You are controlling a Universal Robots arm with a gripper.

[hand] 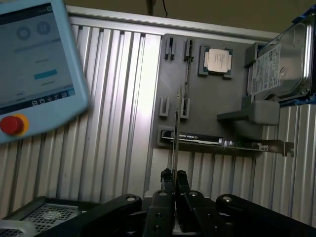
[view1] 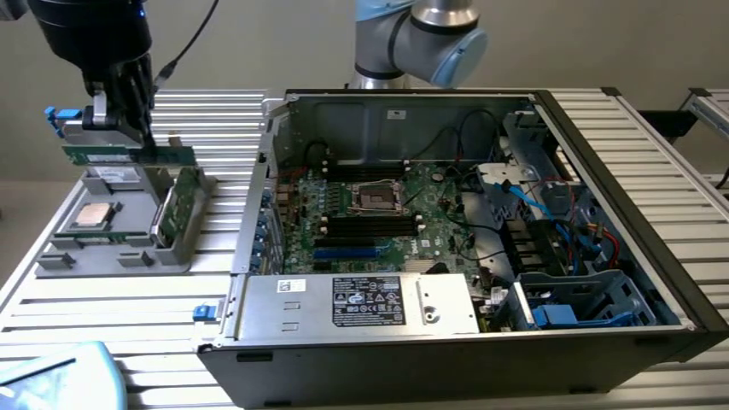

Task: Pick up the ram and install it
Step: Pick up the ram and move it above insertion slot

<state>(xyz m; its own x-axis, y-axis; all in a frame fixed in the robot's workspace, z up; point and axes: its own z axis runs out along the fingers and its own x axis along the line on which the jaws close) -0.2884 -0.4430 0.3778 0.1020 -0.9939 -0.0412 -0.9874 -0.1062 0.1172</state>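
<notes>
End effector (hand: 174, 174) clamped on ram (hand: 176, 129), over gray tray (hand: 207, 114) holding CPU (hand: 218, 60), hard drive (hand: 279, 61), card (hand: 222, 141).

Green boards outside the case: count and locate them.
2. The ram, held in the gripper above the gray tray; a broader green card standing on edge in that tray. Others may be hidden.

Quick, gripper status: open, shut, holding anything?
Gripper: jaws closed, holding the ram by its edge.
</notes>
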